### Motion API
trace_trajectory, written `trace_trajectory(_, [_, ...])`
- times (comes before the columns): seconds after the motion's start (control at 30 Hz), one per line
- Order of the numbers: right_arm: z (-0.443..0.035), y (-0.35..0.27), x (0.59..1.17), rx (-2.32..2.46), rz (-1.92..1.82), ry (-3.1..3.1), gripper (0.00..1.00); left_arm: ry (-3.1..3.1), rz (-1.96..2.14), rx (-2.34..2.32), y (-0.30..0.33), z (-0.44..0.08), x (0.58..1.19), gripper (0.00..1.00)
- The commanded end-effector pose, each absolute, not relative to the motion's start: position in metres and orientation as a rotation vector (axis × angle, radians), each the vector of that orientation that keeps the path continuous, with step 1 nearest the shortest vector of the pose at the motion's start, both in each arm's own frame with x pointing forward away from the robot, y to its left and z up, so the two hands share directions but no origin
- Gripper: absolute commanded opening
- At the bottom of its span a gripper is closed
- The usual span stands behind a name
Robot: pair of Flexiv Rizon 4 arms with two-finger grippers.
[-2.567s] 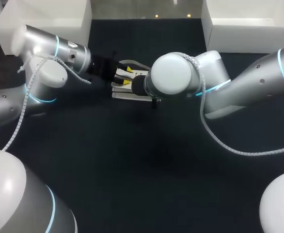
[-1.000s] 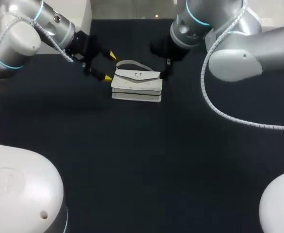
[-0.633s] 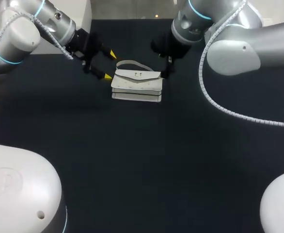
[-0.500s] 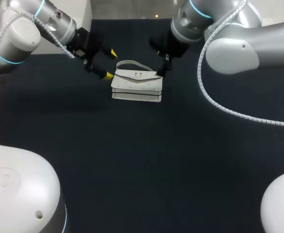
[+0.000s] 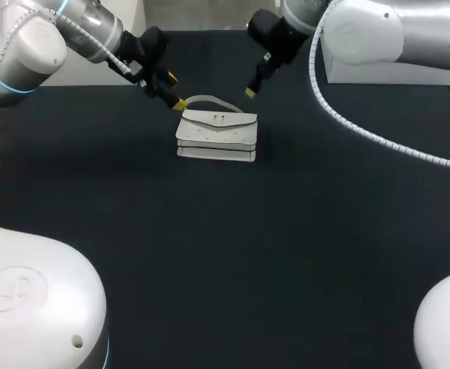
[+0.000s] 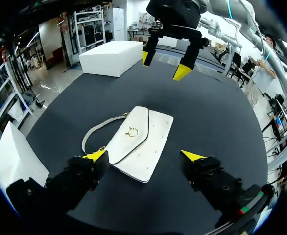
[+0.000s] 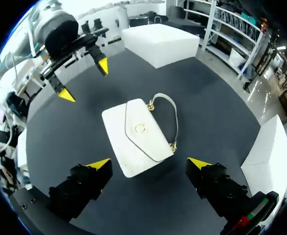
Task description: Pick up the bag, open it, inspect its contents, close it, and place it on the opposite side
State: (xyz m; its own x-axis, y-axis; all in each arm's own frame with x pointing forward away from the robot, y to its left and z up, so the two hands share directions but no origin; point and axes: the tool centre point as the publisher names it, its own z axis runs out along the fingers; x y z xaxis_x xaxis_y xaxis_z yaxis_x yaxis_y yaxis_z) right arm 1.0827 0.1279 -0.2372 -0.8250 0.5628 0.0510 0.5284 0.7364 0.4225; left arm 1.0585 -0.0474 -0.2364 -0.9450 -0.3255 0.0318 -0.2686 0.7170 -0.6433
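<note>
1. Position of bag point(image 5: 216, 135): it lies flat on the dark table point(image 5: 286, 254), at the far middle and slightly toward the left arm's side. The flap is down, the clasp point(image 6: 131, 131) sits on the flap, and the strap point(image 5: 210, 100) loops along the far edge. Neither gripper holds it.
2. Left gripper point(image 5: 176, 91): the fingers are spread wide with nothing between them. It hangs well above the bag's far left corner, with one yellow tip appearing beside the strap's end. There is no contact there.
3. Right gripper point(image 5: 256, 81): the left wrist view shows its fingers likewise parted and empty. It hangs off the bag's far right corner, clearly apart from it and seemingly about as high as the left gripper.
4. Governing relation: the bag's long axis runs across the table from one arm's side to the other, so each gripper faces a short end. In the left wrist view the bag lies ahead of that gripper's fingers, with the right gripper beyond it. The right wrist view mirrors this arrangement. The left gripper is the nearer of the two.
5. Assessment: the bag is closed and resting, so any lift would have to begin from the table. The left arm appears better placed to take the strap or the near corner. The strap lies limp and thin against the far edge, so a pinch there risks closing on nothing.
6. Risk: a flat bag on a smooth surface may slide under a one-sided push from the left.
</note>
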Motion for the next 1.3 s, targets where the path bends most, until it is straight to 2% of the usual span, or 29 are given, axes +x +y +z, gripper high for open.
trace_trajectory(0.03, [-0.241, 0.121, 1.083, 2.015, 0.839, 2.474, 1.0, 2.633, -1.191, -1.527, -0.043, -0.237, 1.055, 1.0])
trace_trajectory(0.13, [-0.243, 0.116, 1.08, 2.216, 0.898, 2.342, 1.0, 2.476, -1.23, -1.671, -0.039, -0.236, 1.059, 1.0])
trace_trajectory(0.2, [-0.244, 0.116, 1.078, 2.244, 0.896, 2.345, 1.0, 2.225, -1.118, -1.59, -0.036, -0.232, 1.06, 1.0])
trace_trajectory(0.63, [-0.244, 0.116, 1.078, 2.244, 0.896, 2.345, 1.0, 2.225, -1.118, -1.59, -0.036, -0.232, 1.06, 1.0])
trace_trajectory(0.93, [-0.248, 0.112, 1.083, 2.639, 0.974, 2.036, 1.0, 2.201, -1.14, -2.162, -0.022, -0.247, 1.078, 1.0])
trace_trajectory(1.3, [-0.26, 0.117, 1.071, 2.771, 0.991, 2.008, 1.0, 2.312, -1.21, -2.257, -0.022, -0.261, 1.084, 1.0])
